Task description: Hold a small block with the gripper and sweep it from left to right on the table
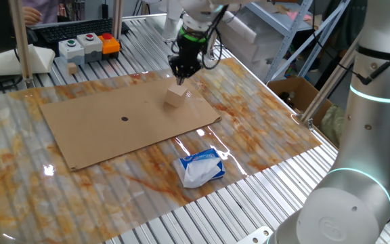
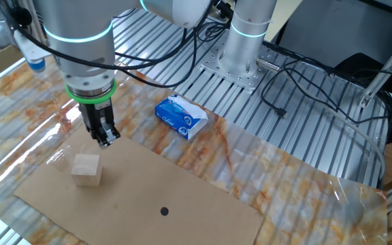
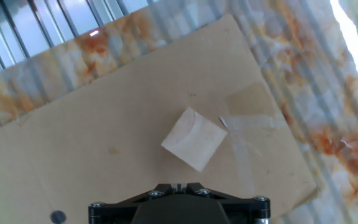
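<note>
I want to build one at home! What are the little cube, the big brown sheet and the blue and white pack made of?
The cube looks like pale, unpainted wood: matte, with faint curved grain. The brown sheet looks like plain cardboard, dull and flat, with clear tape near one corner. The pack seems to be soft tissues in thin, shiny plastic wrap, though the wrap is hard to tell for sure.

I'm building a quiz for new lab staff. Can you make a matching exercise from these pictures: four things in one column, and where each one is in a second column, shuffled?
Things:
1. block
2. tissue pack
3. hand
4. button box

Places:
A. in the air, above the cardboard
B. on the marbled sheet, off the cardboard
C. on the cardboard, near its edge
D. on the metal slats at the table's far end

Pairs: 1-C, 2-B, 3-A, 4-D
</note>
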Robot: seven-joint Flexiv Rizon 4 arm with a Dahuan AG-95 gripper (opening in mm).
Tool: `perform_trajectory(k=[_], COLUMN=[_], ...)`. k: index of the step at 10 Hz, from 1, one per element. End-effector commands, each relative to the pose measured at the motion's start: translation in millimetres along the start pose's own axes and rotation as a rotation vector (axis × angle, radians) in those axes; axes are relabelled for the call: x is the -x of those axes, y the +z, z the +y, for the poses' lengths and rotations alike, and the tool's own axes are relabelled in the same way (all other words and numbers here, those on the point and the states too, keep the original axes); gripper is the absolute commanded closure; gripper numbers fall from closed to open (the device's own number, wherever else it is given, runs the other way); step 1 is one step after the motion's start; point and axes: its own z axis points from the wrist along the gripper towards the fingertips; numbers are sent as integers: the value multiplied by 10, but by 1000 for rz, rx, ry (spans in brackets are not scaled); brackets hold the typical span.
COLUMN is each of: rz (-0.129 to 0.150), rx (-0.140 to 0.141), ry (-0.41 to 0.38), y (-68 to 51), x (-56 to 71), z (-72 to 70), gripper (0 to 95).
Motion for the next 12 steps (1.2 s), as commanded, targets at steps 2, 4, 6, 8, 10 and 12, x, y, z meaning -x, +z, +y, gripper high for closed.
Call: perform_trajectory(k=[2,4,6,8,10,12], rz=[4,5,3,4,2,13], rx=[1,3,3,3,3,24], ry=[-7,-10,-8,-16,-8,51], y=[11,19,22,25,25,25], x=[11,10,10,9,9,9], z=[-3,-1,-1,-1,-1,-1], gripper=[950,950,950,950,950,950])
